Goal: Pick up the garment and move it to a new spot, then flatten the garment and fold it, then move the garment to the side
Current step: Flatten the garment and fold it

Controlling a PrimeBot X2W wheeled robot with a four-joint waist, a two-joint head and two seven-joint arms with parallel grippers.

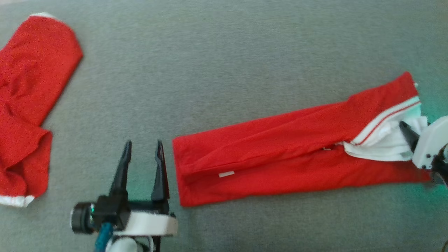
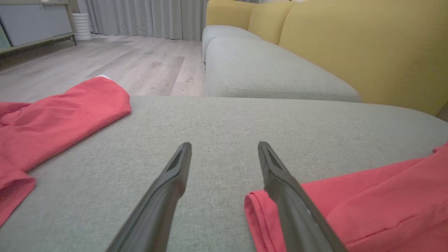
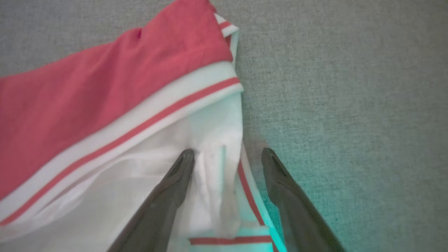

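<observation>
Left gripper point(image 1: 143, 142): fingers apart, empty, just beside the folded end of the garment point(image 1: 280, 157) at its 3 o'clock.
Right gripper point(image 3: 227, 151): fingers apart, straddling the garment's white striped edge, nothing clamped.
Garment: red, folded long, flat on the grey cushion point(image 1: 210, 52).
Second red cloth point(image 1: 31, 87): 9 o'clock, well apart.

Matt red cloth garment point(image 1: 280, 154) (white trim) on coarse woven cushion point(image 1: 224, 52).

grey cushion point(image 1: 224, 52), yellow backrest point(image 2: 367, 45), wooden floor point(image 2: 140, 59)
</observation>
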